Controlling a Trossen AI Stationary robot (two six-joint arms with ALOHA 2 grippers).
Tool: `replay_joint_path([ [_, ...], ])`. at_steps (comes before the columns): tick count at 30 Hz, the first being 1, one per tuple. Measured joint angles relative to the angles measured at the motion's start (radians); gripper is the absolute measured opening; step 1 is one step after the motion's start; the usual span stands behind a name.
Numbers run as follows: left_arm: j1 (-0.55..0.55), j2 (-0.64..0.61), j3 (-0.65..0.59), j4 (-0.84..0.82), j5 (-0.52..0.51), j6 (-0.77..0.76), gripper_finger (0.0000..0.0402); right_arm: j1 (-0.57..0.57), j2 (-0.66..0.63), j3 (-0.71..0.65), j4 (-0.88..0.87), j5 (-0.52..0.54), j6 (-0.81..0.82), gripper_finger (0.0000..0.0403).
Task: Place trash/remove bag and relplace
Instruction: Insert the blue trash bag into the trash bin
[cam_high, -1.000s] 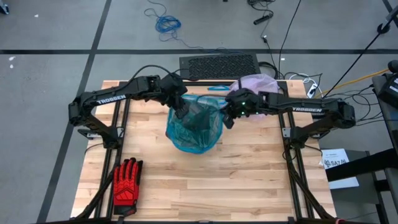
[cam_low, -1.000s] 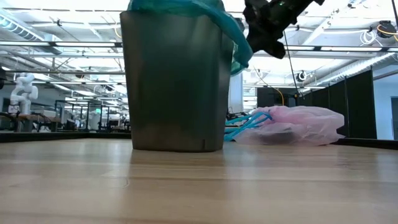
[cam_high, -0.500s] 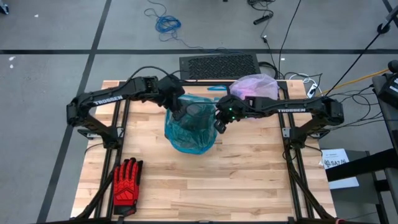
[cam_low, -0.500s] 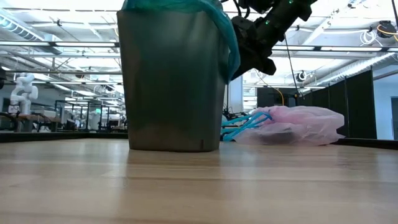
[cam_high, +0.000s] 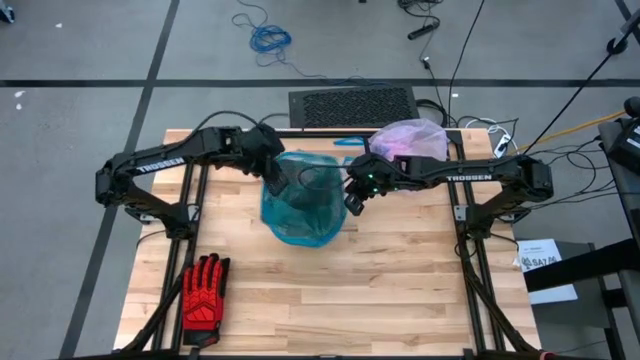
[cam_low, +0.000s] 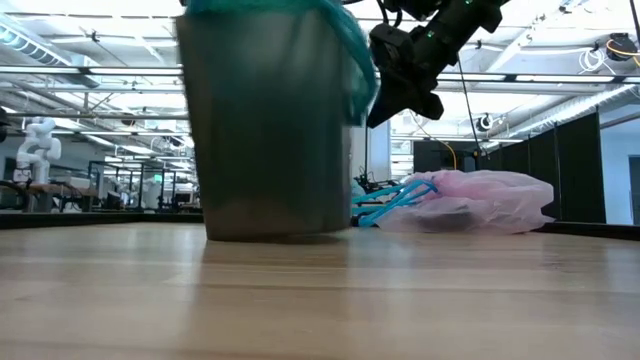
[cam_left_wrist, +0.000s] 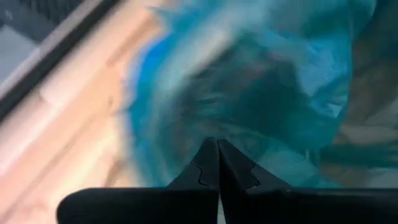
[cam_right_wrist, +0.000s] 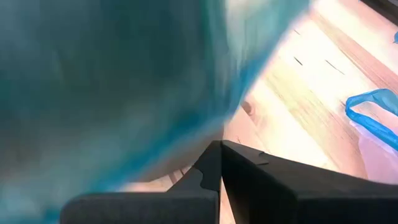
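A grey bin (cam_low: 265, 130) lined with a teal-blue plastic bag (cam_high: 300, 205) stands mid-table. My left gripper (cam_high: 272, 184) is shut at the bag's left rim. My right gripper (cam_high: 350, 203) hangs shut beside the bag's overhang on the bin's right side (cam_low: 378, 112). The pale pink bag (cam_high: 410, 138) lies crumpled on the table at the far right, resting on its underside (cam_low: 470, 205). The trash is out of view. My left gripper has its shut fingertips (cam_left_wrist: 217, 144) in the teal bag's plastic at the left rim (cam_left_wrist: 205, 118), coming slanting down from the left. Blur hides how many layers it pinches. Of my right gripper, I cannot tell whether its shut fingertips (cam_right_wrist: 221, 146) touch the teal overhang (cam_right_wrist: 186, 93).
A red-and-black glove (cam_high: 205, 290) lies at the near left corner. Teal drawstring loops (cam_low: 395, 200) lie between bin and pink bag. A dark mat (cam_high: 352, 104) sits at the far edge. Bare wood (cam_high: 400, 290) spreads across the near half.
My left gripper has moved toward the table's left edge, and the bin with its teal bag has slid left along the table with it. My right gripper came down and toward the bin's right side, then stopped.
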Motion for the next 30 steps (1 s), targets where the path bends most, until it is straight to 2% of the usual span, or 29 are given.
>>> replay_joint_path([
  [5,-0.047,-0.037,-0.035,-0.025,0.007,-0.082,0.0,0.0,0.0,0.0,0.0,0.0,0.0,0.0],
  [12,-0.083,-0.159,0.025,-0.021,0.005,-0.227,0.0,0.0,0.0,0.0,0.0,0.0,-0.015,0.0],
  [16,-0.151,-0.213,0.039,-0.022,0.044,-0.286,0.0,0.0,0.0,0.0,0.0,0.0,-0.015,0.0],
  [22,-0.284,-0.184,0.019,-0.107,0.062,-0.291,0.0,0.0,0.0,0.0,0.002,0.0,-0.016,0.0],
  [26,-0.31,-0.14,-0.012,-0.11,0.063,-0.251,0.0,0.0,0.0,0.0,0.008,0.0,-0.017,0.0],
  [30,-0.317,-0.101,-0.016,-0.106,0.117,-0.227,0.0,0.0,0.0,0.0,0.008,-0.005,-0.019,0.0],
])
